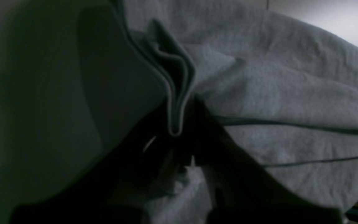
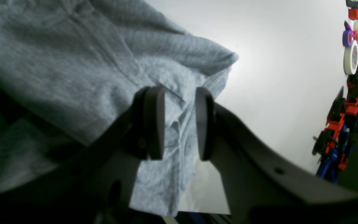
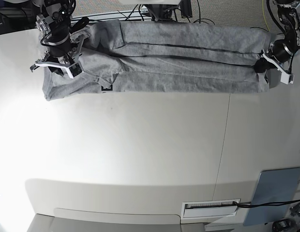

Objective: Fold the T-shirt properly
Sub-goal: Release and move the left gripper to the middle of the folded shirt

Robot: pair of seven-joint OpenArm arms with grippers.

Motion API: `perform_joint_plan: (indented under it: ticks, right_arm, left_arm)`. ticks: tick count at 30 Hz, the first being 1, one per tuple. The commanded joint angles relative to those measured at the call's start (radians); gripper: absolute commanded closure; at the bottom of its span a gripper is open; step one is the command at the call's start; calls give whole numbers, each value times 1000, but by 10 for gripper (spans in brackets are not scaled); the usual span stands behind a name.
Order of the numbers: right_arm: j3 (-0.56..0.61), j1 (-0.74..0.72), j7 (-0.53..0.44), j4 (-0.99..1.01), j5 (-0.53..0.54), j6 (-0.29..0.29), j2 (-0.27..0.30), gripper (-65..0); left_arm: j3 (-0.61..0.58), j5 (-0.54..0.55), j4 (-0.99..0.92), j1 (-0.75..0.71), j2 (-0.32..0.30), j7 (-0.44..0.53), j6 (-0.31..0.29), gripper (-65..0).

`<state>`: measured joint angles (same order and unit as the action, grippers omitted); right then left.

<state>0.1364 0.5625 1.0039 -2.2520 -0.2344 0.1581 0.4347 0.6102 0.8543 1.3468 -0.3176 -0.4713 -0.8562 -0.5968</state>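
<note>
In the left wrist view, the T-shirt (image 1: 275, 93) filled the middle and right of the frame, and a folded hem edge ran down into the dark left pincer (image 1: 179, 137), which looked clamped on that cloth.

In the right wrist view, the right pincer (image 2: 179, 124) stood with its pads (image 2: 154, 121) apart, grey fabric lying between them above the white worktop (image 2: 275, 77).

In the base view, the T-shirt (image 3: 188, 63) lay stretched in a long folded band across the far side of the worktop (image 3: 140, 154), an arm at each end.
</note>
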Motion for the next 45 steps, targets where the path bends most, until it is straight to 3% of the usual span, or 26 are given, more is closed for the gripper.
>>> perform_joint_plan:
  ticks: [1,5,8,12,16,21,28,33,36,40,45]
  right_arm:
    - [-8,-1,-26,-20,-10,-11,11,-175]
    - [-9,-26,-47,-20,-15,-111,11,-175]
    - [-26,-51,-69,-20,-18,-118,11,-174]
    - [-61,-70,-88,-20,-17,-118,11,-174]
    - [-110,-69,-89,-18,-17,-118,11,-175]
    - [-169,-70,-91,-18,-13,-119,11,-174]
    - [-180,-70,-104,-18,40,-119,11,-175]
    - [-180,-71,-114,-18,40,-119,11,-174]
    - [-180,-74,-114,-18,40,-119,11,-175]
    - [-180,-75,-113,-18,40,-119,11,-175]
    - [-180,-76,-114,-18,40,-119,11,-174]
  left_arm:
    - [3,-2,8,-1,-19,21,1,0]
    - [27,-89,19,5,-19,90,58,0]
    - [44,-147,52,4,-19,136,70,0]
    - [48,-223,121,4,-19,167,141,0]
    - [48,-230,227,-12,-7,115,177,0]
    - [48,-193,426,-72,111,18,265,0]
    - [32,8,621,-169,323,-32,195,0]
    - [-113,35,639,-175,372,-43,196,0]
    - [-265,-31,639,-171,374,2,203,0]
    - [-435,-189,638,-159,374,90,336,0]
    - [-560,-269,636,-138,374,119,357,0]
